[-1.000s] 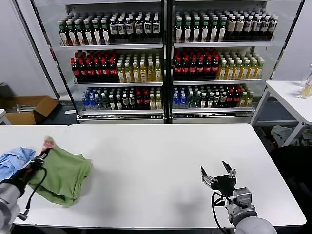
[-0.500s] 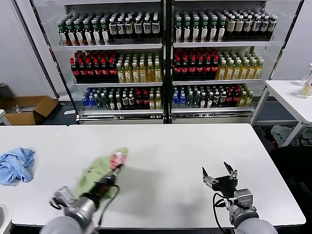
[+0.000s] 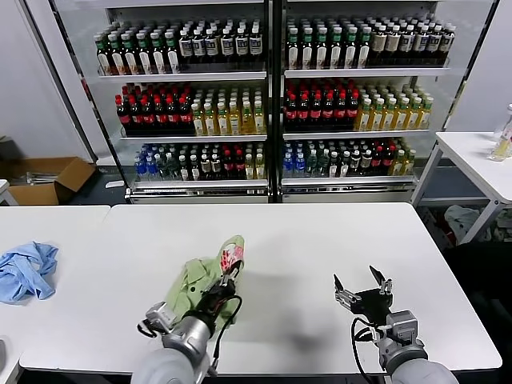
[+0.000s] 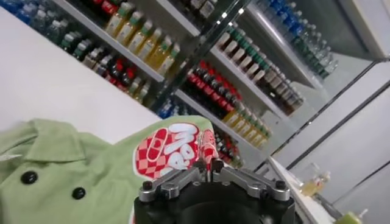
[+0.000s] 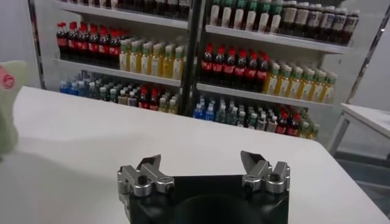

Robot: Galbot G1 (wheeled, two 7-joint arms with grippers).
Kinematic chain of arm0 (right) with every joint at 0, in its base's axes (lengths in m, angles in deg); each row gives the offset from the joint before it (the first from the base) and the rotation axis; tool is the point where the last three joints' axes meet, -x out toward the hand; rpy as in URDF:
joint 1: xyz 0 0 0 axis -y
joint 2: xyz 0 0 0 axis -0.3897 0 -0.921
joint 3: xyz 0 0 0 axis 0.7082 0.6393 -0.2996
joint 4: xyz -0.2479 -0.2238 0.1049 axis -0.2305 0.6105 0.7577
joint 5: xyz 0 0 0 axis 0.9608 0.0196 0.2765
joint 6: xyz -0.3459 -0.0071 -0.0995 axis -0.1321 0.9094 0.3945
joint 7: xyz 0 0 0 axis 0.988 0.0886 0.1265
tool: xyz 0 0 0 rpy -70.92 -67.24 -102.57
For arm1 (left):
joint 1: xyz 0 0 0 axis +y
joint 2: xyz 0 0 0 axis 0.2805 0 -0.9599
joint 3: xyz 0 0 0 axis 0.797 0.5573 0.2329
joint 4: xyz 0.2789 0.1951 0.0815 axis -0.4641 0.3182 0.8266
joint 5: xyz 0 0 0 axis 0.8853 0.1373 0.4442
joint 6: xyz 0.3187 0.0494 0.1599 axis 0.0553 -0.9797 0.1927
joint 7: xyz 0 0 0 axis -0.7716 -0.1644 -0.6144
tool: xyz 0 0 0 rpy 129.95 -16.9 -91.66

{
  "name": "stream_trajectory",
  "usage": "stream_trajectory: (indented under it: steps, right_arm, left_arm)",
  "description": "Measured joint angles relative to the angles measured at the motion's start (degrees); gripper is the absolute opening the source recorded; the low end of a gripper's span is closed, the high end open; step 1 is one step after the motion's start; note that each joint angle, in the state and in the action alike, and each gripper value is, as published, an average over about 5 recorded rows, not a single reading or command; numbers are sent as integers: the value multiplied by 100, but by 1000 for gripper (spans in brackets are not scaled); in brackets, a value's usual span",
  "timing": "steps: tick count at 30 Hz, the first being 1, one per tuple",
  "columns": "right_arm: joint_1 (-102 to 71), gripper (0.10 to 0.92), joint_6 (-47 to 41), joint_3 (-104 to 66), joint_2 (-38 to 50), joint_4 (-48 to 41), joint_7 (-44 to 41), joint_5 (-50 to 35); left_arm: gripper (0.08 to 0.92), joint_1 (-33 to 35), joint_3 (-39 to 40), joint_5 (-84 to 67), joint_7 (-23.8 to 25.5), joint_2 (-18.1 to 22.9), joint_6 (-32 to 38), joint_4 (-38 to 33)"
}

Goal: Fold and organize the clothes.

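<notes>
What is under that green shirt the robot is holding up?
Only the white table shows beneath the green polo shirt. The left gripper pinches it near the logo; cloth and arm hide the tabletop directly below.

A light green polo shirt (image 3: 202, 282) of soft cloth hangs bunched and lifted above the near-left part of the white table, its upper end raised toward the shelves and its lower folds trailing down toward the table's front edge. A red-and-white checkered chest logo (image 4: 172, 152) with white lettering sits at the raised tip, facing outward. In the left wrist view the flat collar (image 4: 46, 141) and two small dark buttons (image 4: 27, 177) show on the creased cloth beside the logo.
</notes>
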Motion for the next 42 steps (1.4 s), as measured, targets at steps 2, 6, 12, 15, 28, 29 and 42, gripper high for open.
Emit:
stream_trajectory:
  steps: [2, 6, 12, 15, 28, 29, 42]
  right_arm:
    - [22, 823, -9, 14, -7, -3, 3, 0]
    - [78, 823, -21, 42, -9, -22, 6, -5]
    - [180, 823, -26, 82, 22, -77, 0, -49]
    - [262, 823, -32, 132, 13, -119, -1, -88]
    - [976, 823, -286, 1158, -272, -524, 261, -826]
    - [1042, 823, -303, 1266, -296, -575, 287, -919]
    - [1641, 823, -419, 2106, -508, -1392, 420, -1768]
  left_arm:
    - [245, -57, 99, 83, 28, 65, 44, 42]
    - [357, -99, 243, 246, 120, 131, 94, 65]
    - [531, -136, 209, 525, 343, 43, 204, 32]
    - [617, -143, -8, 839, 506, -131, 339, 84]
    - [822, 265, -1626, 2659, 1175, -939, 723, 389]
    - [822, 310, -1692, 2754, 1202, -952, 734, 404]
    - [823, 587, -2169, 3417, 1410, -1016, 807, 410]
